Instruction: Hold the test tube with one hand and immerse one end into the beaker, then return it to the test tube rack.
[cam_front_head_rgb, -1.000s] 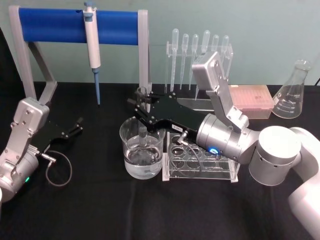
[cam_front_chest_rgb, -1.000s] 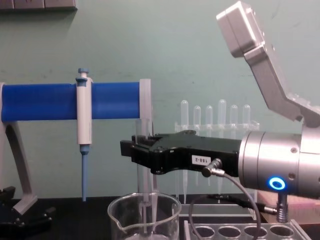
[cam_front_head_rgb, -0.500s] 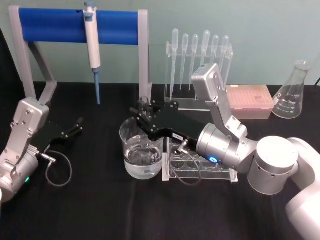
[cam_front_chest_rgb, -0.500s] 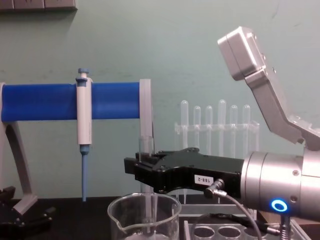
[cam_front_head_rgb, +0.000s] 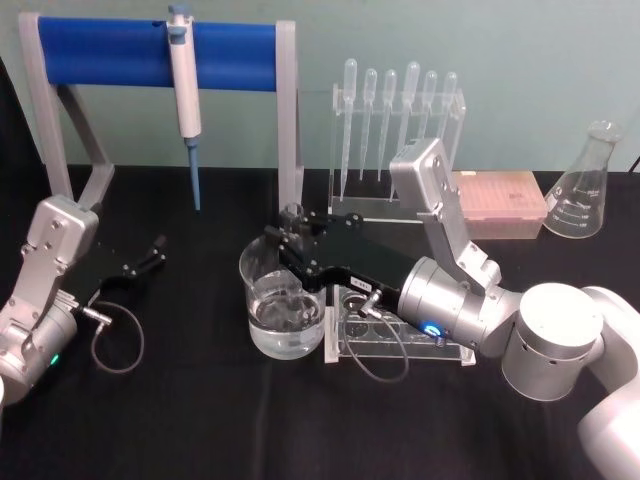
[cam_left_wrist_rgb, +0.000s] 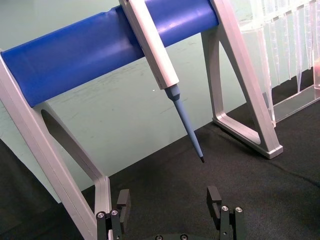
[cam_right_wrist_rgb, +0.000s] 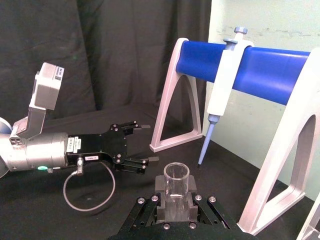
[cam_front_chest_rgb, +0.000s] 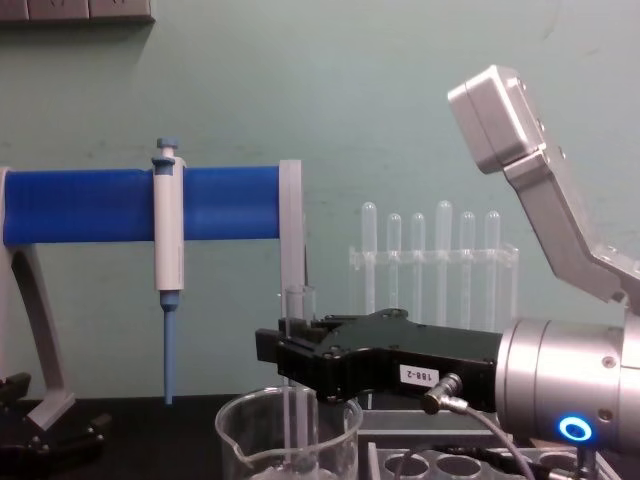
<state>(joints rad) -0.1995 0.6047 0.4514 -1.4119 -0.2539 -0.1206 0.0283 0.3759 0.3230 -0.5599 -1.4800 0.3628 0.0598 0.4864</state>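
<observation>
My right gripper (cam_front_head_rgb: 286, 246) is shut on the test tube (cam_front_head_rgb: 291, 214), a clear glass tube held upright above the beaker (cam_front_head_rgb: 283, 342). The beaker is wide and squat, with water in its lower part. In the chest view the test tube (cam_front_chest_rgb: 298, 304) passes down through the black gripper (cam_front_chest_rgb: 290, 352) and its lower part stands inside the beaker (cam_front_chest_rgb: 240, 425). The right wrist view looks down on the tube's open rim (cam_right_wrist_rgb: 176, 172), clamped between the fingers. At the left of the table my left gripper (cam_front_head_rgb: 152, 254) rests open and holds nothing.
A blue-barred stand (cam_front_head_rgb: 150, 50) with a hanging pipette (cam_front_head_rgb: 184, 80) is at the back left. Behind the beaker stands a rack of plastic pipettes (cam_front_head_rgb: 400, 110). A clear rack with round holes (cam_front_head_rgb: 400, 335) is right of the beaker. A pink tip box (cam_front_head_rgb: 500, 200) and a flask (cam_front_head_rgb: 585, 185) are at the back right.
My right gripper has come down with the test tube, so the tube's lower part reaches deeper into the beaker. The left arm has not moved.
</observation>
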